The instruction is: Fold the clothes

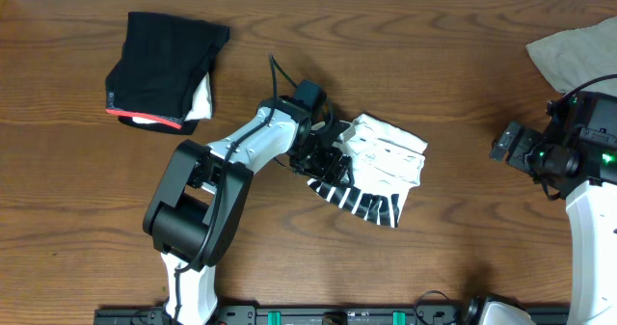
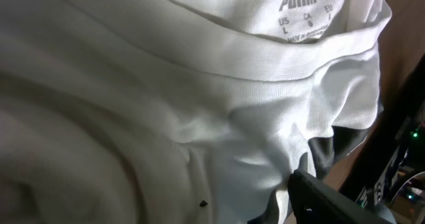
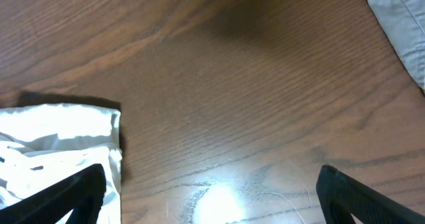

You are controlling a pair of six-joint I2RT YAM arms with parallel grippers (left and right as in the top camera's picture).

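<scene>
The white T-shirt with black stripes (image 1: 381, 166) lies folded in a bundle at the table's middle. My left gripper (image 1: 328, 153) is at its left edge, pushed into the cloth. In the left wrist view white fabric (image 2: 199, 84) with a Puma neck label (image 2: 302, 11) fills the frame. Only the right finger shows, set wide at the lower right; cloth hides the other. The gripper (image 2: 199, 207) looks open. My right gripper (image 1: 509, 142) is open and empty over bare wood (image 3: 212, 191), with the shirt's edge (image 3: 60, 134) to its left.
A folded black red-edged garment (image 1: 164, 69) lies at the back left. A grey-beige garment (image 1: 578, 50) lies at the back right corner, and also shows in the right wrist view (image 3: 402, 24). Bare wooden table (image 1: 463, 74) lies between the shirt and the right arm.
</scene>
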